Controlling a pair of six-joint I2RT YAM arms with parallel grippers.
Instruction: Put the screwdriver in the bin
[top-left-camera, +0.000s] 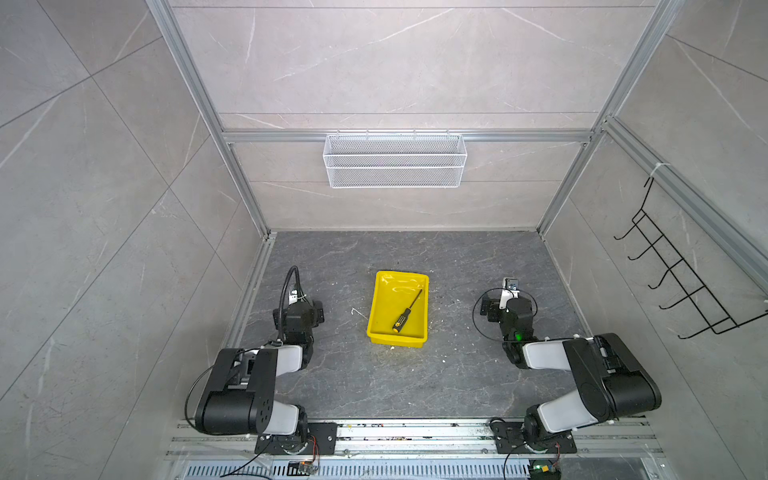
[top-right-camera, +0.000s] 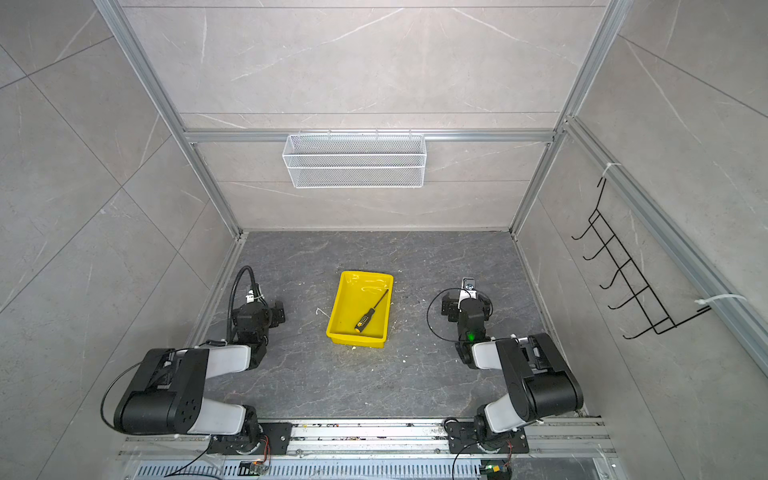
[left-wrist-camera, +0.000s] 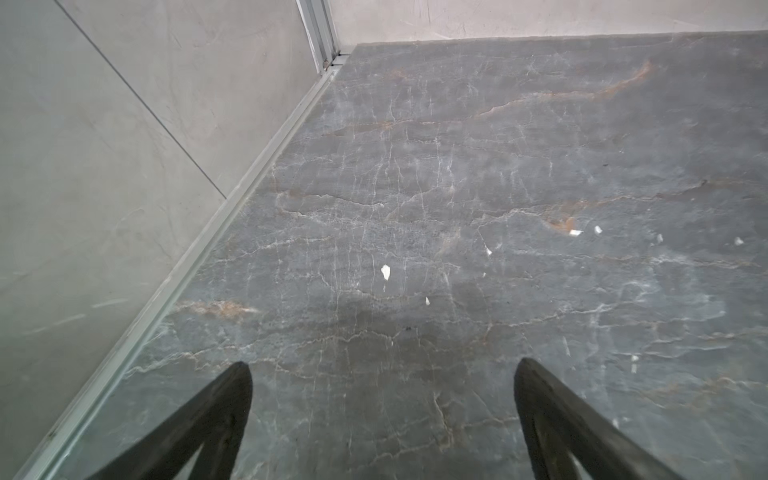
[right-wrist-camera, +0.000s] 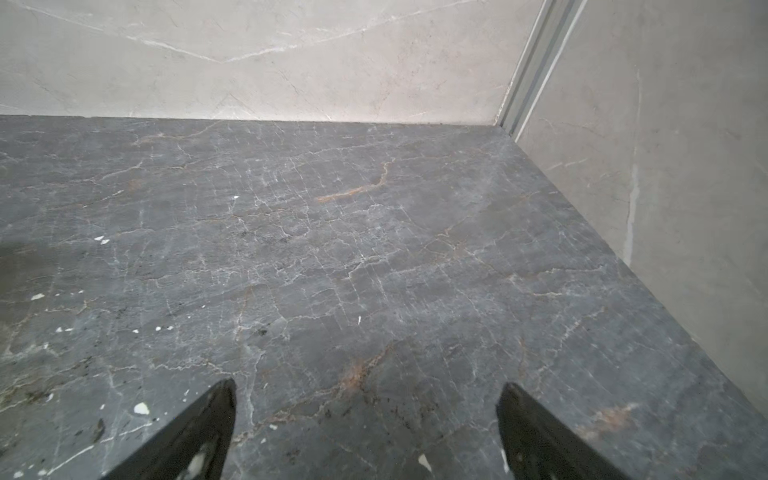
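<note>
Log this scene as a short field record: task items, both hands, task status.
screwdriver: lying diagonally inside the bin, handle end nearer the robot
bin: yellow, on the table between the two arms
left hand: open, holding nothing, above the table
right hand: open, holding nothing, above the table
wire basket: white, hung on the back wall
task status: screwdriver is in the bin

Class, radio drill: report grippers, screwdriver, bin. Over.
Left gripper, right gripper: jaws open, empty. Small black-handled yellow-dotted screwdriver lying inside shallow yellow plastic bin. Nothing in the way.
</note>
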